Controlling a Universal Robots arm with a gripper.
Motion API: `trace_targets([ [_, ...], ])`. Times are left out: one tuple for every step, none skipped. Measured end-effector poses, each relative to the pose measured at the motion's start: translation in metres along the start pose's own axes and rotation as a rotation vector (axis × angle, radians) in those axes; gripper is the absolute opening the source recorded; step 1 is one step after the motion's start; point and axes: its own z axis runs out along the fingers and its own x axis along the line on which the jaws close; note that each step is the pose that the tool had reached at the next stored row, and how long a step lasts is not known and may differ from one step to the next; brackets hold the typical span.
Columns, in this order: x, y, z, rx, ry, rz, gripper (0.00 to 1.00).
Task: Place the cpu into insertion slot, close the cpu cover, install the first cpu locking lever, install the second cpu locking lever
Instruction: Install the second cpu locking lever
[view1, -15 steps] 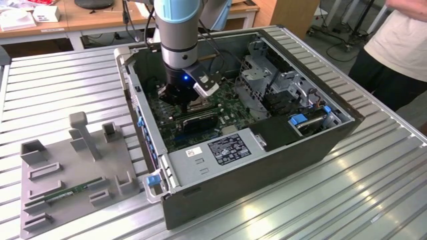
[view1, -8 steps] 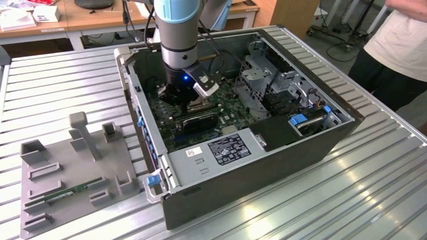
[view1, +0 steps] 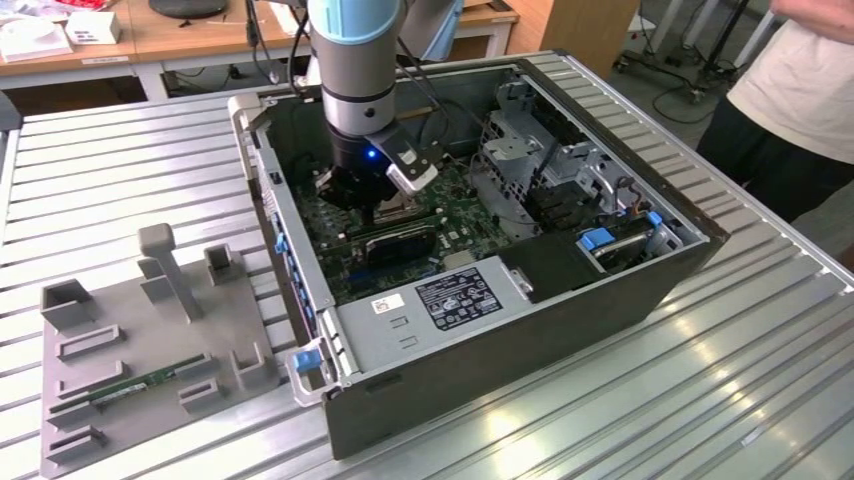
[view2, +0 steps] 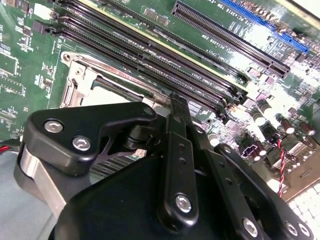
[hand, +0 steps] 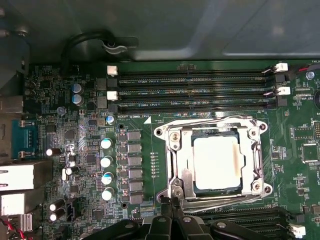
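Closed claw (hand: 171, 204), fingertips pressed together and gripping nothing, at the edge of the insertion slot (hand: 172, 165), where the cpu (hand: 218, 163) lies seated just beyond under the lowered cpu cover (hand: 252, 155).

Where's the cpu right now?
In the first wrist view, the cpu lies in the insertion slot under the closed cpu cover, beside the memory slots, with the gripper at the socket's edge.
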Motion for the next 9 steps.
trace_targets([
  [0.0,0.0,0.0,-0.0001,-0.0003,0.0,0.11],
  [0.0002,0.0,-0.0001,-0.0004,-0.0006,0.0,0.11],
  [0.0003,0.0,-0.0001,-0.0008,-0.0011,0.0,0.11],
  [0.0005,-0.0001,-0.0001,-0.0018,-0.0017,0.0,0.11],
  [0.0007,-0.0001,0.0002,-0.003,-0.0025,0.0,0.11],
  [0.0009,-0.0001,0.0004,-0.0041,-0.0032,0.0,0.11],
  [0.0012,-0.0001,0.0006,-0.0049,-0.0037,0.0,0.11],
  [0.0015,-0.0001,0.0008,-0.0054,-0.004,0.0,0.11],
  [0.0017,-0.0002,0.001,-0.0056,-0.0042,0.0,0.11],
])
